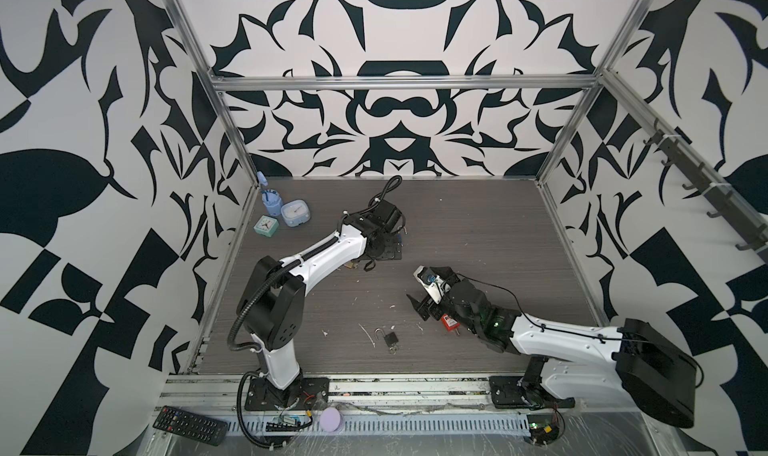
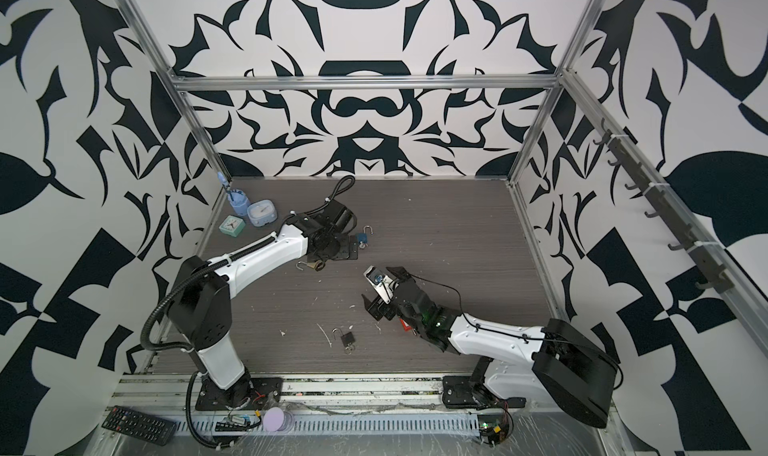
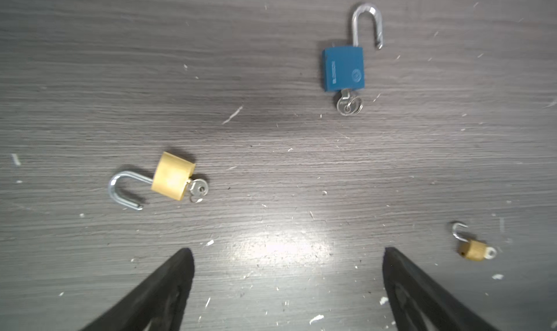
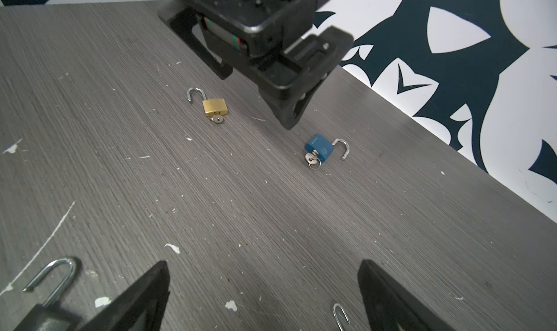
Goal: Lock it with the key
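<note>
**Top views.** Left arm: base on the front rail, upper link upright, forearm reaching toward back centre, wrist bent down over the grey wood-grain table. Right arm: low, forearm stretched from front right toward centre, wrist rolled on its side.

- Black padlock, square body, silver shackle: front centre, apart from both arms. Shackle swung open toward back left, key in the end facing the front rail.
- Red padlock, plastic-looking body: partly under the right wrist. White label, unreadable.
- Blue padlock, square painted body, steel shackle: just beside the left wrist. Long axis front to back, open shackle toward the back wall, key toward the front.
- Large brass padlock, rounded body: nearby, long axis left to right, shackle leftward.

**Left wrist.** Left gripper: jaws spread wide, nothing between them, over bare table. The blue padlock has printing along one edge and a round emblem, both too blurred to read. Its shackle points away from the fingers. The large brass padlock lies crosswise to it, key inserted. Small brass padlock, open, keyed, lies beside one finger.

**Right wrist.** Right gripper: jaws wide apart, empty. The black padlock lies just beside one finger. The blue and large brass padlocks lie ahead, below the left gripper.
</note>
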Controlling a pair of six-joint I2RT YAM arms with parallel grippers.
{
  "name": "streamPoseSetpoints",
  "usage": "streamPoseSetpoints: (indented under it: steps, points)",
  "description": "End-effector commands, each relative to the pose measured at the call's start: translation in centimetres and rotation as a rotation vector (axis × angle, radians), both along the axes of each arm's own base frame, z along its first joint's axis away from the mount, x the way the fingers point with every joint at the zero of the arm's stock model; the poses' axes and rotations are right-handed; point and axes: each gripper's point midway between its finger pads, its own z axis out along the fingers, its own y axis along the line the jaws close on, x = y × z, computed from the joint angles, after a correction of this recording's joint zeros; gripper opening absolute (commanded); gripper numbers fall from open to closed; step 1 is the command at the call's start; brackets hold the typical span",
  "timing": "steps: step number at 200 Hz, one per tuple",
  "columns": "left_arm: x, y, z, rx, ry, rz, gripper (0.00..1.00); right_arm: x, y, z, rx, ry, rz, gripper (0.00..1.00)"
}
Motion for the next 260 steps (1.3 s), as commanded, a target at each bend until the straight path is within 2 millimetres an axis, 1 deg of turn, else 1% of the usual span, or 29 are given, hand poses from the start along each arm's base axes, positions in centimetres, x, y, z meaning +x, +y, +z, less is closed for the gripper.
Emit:
streamPoseSetpoints:
  steps: [1, 24, 41, 59, 75, 98, 142, 172, 192, 207, 235, 238, 241, 260]
  points:
    - [-0.6, -0.1, -0.7, 0.029, 0.059, 0.005, 1.00, 0.6, 0.6, 1.5, 0.056, -0.054, -0.021, 1.00]
    - [0.6, -1.1, -1.3, 0.027, 0.050, -0.008, 1.00, 0.9, 0.7, 1.5, 0.087, -0.064, -0.038, 0.99]
    - [1.7, -2.1, -1.6, 0.018, 0.036, -0.029, 1.00, 1.4, 0.0, 1.4, 0.099, -0.077, -0.089, 1.00]
    - [2.8, -2.8, -2.1, 0.012, 0.033, -0.036, 1.00, 1.6, -0.4, 1.1, 0.102, -0.073, -0.114, 1.00]
    - [3.7, -3.2, -2.6, 0.007, 0.034, -0.028, 0.99, 1.4, -0.2, 1.0, 0.114, -0.059, -0.106, 0.99]
    - [5.0, -3.3, -3.5, -0.006, 0.037, -0.010, 0.96, 1.3, -0.2, 1.4, 0.170, -0.043, -0.119, 0.99]
    - [7.1, -3.4, -5.1, 0.019, 0.046, 0.009, 0.95, 1.7, -0.3, 1.3, 0.224, -0.003, -0.166, 1.00]
    - [8.3, -3.7, -5.8, 0.056, 0.054, 0.017, 0.94, 1.2, 0.4, 0.4, 0.233, 0.036, -0.130, 0.99]
    - [8.9, -4.1, -6.1, 0.053, 0.048, 0.022, 0.93, 1.1, 0.4, 0.3, 0.261, 0.046, -0.130, 1.00]
    - [9.3, -4.3, -6.2, 0.055, 0.043, 0.025, 0.92, 1.2, 0.0, 0.4, 0.293, 0.040, -0.148, 1.00]
    - [10.3, -4.6, -6.6, 0.078, 0.026, 0.035, 0.87, 1.2, -0.4, 0.0, 0.312, 0.051, -0.175, 1.00]
    - [10.4, -4.5, -6.7, 0.081, 0.025, 0.037, 0.87, 1.2, -0.4, -0.1, 0.311, 0.052, -0.174, 0.99]
    - [10.0, -4.3, -6.9, 0.098, 0.039, 0.035, 0.86, 1.2, -0.4, -0.1, 0.310, 0.052, -0.174, 1.00]
    - [10.0, -3.7, -7.7, 0.146, 0.040, 0.051, 0.86, 1.3, -0.3, -0.1, 0.310, 0.051, -0.174, 1.00]
